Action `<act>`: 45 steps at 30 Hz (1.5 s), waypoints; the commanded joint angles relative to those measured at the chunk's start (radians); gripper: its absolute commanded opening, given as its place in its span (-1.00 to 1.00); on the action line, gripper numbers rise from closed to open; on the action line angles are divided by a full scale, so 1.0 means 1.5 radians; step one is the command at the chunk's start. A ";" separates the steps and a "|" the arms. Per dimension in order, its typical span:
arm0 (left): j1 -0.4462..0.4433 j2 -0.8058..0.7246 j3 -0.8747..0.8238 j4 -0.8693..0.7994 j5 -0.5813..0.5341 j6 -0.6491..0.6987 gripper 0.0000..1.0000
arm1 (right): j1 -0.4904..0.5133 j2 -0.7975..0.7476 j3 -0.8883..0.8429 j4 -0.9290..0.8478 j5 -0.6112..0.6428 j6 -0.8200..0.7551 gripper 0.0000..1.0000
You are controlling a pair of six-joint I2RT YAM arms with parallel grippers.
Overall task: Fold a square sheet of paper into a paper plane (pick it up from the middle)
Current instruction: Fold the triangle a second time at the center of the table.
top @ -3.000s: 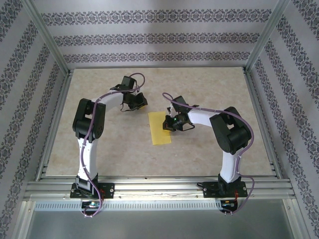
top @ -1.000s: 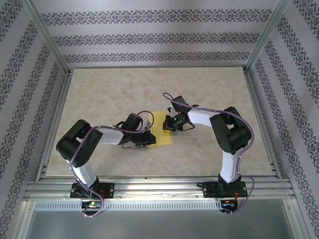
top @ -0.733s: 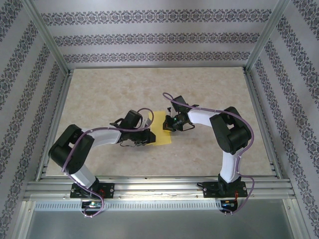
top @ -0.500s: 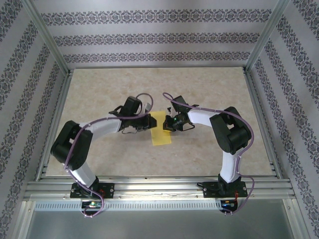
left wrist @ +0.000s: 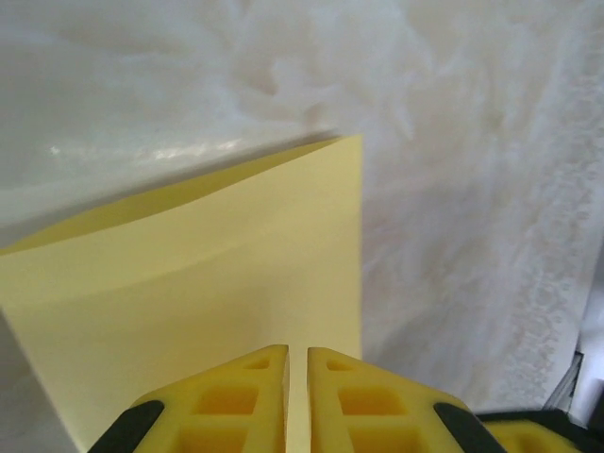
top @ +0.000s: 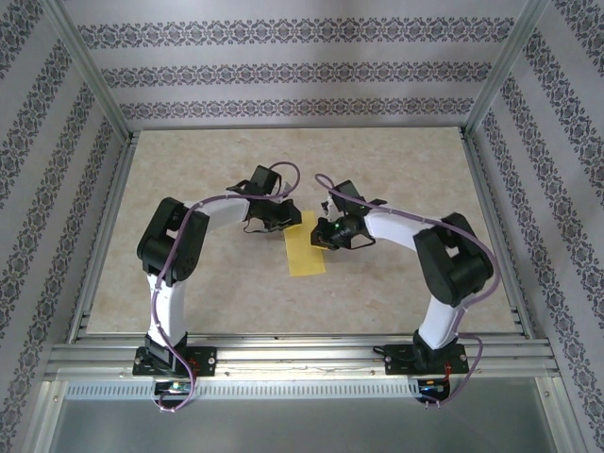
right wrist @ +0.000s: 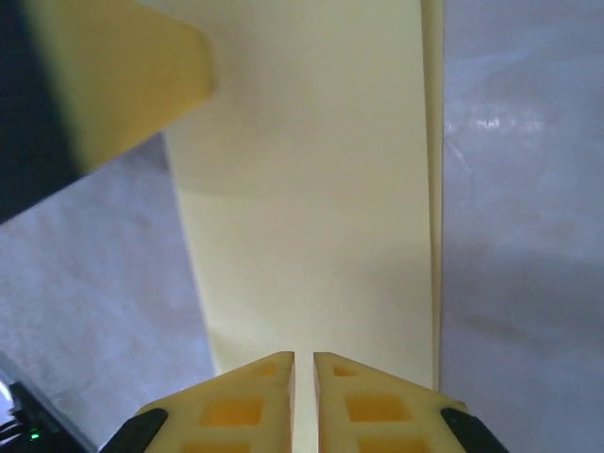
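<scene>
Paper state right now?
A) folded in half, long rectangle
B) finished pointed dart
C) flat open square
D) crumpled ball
A: the yellow sheet lies flat on the table as a rectangle clearly longer than wide, and the right wrist view shows two stacked layers along one long side.

One sheet of yellow paper (top: 304, 253) lies near the middle of the single desk (top: 377, 160). Two robot arms stand at the desk's near edge: one left arm (top: 170, 247) and one right arm (top: 453, 266). There are two grippers, the left gripper (top: 286, 221) and the right gripper (top: 326, 234), each with two yellow fingers (left wrist: 236, 401).
</scene>
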 commanded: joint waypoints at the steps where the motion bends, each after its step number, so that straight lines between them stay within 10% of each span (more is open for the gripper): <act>1: 0.007 0.002 -0.008 -0.028 -0.020 0.027 -0.71 | -0.007 -0.067 -0.053 -0.004 0.012 0.030 -0.59; 20: 0.027 0.007 -0.127 0.099 0.027 0.008 -0.69 | -0.010 -0.092 -0.209 0.145 -0.062 0.195 -0.24; 45: 0.024 0.055 0.034 0.054 0.116 0.118 -0.41 | -0.093 0.035 -0.162 0.364 -0.222 0.217 -0.19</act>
